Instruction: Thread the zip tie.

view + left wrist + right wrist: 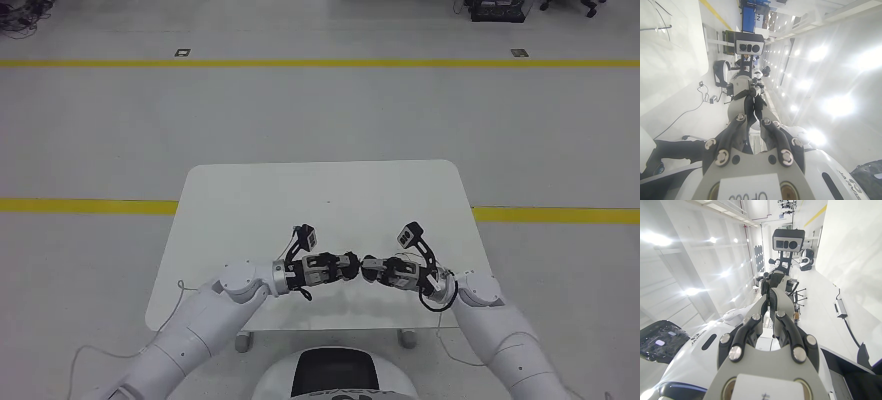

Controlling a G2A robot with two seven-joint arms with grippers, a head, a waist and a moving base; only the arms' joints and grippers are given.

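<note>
Left gripper (754, 102) and right gripper (770, 298), both pressed together, are held tip to tip above the table (300, 200); zip tie cannot be made out between them, but is judged light, springy, slick, best pinched near its tail.

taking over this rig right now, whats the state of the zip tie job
Left gripper: fingers pressed shut, held above the near part of the table.
Right gripper: shut too, tip to tip with the left one.
Zip tie: too small to make out; if it is held, it is where the two tips meet.
Done: the tips are lined up nose to nose, as for threading.
Left: cannot tell whether the tail is through the head; check that first.
</note>
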